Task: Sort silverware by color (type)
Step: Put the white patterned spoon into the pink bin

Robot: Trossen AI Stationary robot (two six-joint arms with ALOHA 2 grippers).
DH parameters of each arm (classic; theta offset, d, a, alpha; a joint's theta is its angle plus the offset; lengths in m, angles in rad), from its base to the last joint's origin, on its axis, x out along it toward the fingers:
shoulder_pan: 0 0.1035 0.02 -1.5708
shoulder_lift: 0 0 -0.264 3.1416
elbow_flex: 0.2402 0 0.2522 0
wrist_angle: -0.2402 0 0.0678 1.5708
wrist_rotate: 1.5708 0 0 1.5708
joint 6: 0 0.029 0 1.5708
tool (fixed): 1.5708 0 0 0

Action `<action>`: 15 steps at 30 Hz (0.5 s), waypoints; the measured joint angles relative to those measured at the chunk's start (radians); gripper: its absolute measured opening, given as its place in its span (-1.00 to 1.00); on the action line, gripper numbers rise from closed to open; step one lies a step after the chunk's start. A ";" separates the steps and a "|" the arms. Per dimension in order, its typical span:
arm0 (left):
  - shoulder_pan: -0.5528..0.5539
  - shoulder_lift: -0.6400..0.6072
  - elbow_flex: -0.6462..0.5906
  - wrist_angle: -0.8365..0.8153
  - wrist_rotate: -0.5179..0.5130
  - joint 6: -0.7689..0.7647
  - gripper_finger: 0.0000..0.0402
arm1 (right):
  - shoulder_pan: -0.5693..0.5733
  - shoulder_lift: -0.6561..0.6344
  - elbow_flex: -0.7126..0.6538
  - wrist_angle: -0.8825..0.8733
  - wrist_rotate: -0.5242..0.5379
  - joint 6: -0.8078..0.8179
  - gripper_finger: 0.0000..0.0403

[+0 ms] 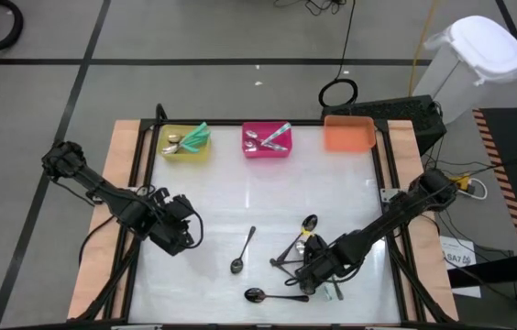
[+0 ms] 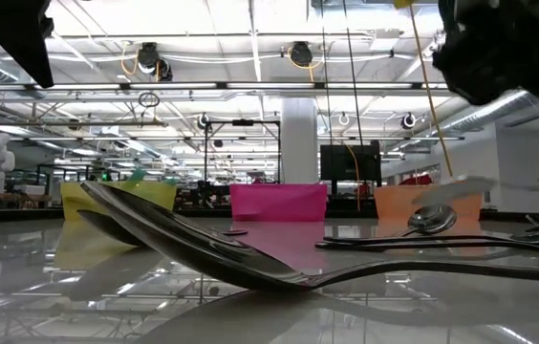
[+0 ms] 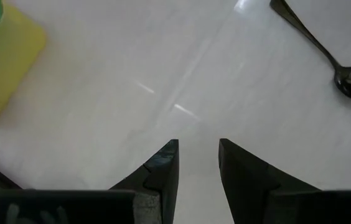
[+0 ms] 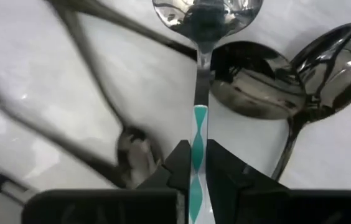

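Dark spoon (image 2: 250, 263) lies at the bench (image 1: 240, 197) front edge, mid-width. Bench centre is open between the front spoons and the rear-edge bins: yellow bin (image 1: 185, 147), pink bin (image 1: 268, 142), orange bin (image 1: 348, 134). Right hand (image 4: 198, 168) near the front right corner clamps a teal spoon (image 4: 198, 124) by its handle, over the pile (image 1: 300, 247). Left hand (image 3: 197, 158) hovers near the left edge, narrowly open, holding nothing.

Grey tiled floor (image 1: 48, 101), white bin (image 1: 474, 69), ceiling lights (image 2: 250, 14) overhead.
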 joint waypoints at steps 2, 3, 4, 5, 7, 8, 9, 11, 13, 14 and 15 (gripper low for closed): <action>0.004 0.000 0.000 -0.001 0.000 0.032 -0.43 | 0.000 -0.024 0.000 0.001 -0.001 -0.010 -0.89; 0.007 0.000 0.000 -0.002 0.000 0.047 -0.43 | 0.000 -0.039 0.000 0.001 -0.001 -0.015 -0.89; 0.010 0.000 0.000 -0.001 0.000 0.056 -0.43 | 0.000 -0.053 0.000 0.001 -0.001 -0.018 -0.89; 0.013 0.000 0.000 0.000 0.000 0.066 -0.43 | 0.000 -0.069 0.000 0.001 0.000 -0.021 -0.89; 0.022 0.000 0.000 0.008 0.000 0.079 -0.43 | 0.000 -0.100 0.001 -0.001 0.001 -0.028 -0.89; 0.027 0.000 0.000 0.012 -0.001 0.086 -0.43 | 0.000 -0.115 0.001 -0.004 0.001 -0.032 -0.89; 0.031 0.000 0.000 0.013 -0.001 0.090 -0.43 | 0.000 -0.129 0.001 -0.010 0.001 -0.038 -0.89; 0.040 0.000 0.000 0.013 0.000 0.109 -0.43 | -0.001 -0.157 0.001 -0.026 0.001 -0.052 -0.89; 0.045 0.000 0.000 0.014 0.000 0.140 -0.43 | -0.007 -0.181 0.001 -0.051 0.002 -0.059 -0.89; 0.048 0.000 0.000 0.017 0.000 0.158 -0.45 | -0.012 -0.190 0.002 -0.068 0.003 -0.068 -0.89; 0.053 0.000 0.000 0.026 0.000 0.183 -0.48 | -0.018 -0.198 0.002 -0.083 0.003 -0.079 -0.89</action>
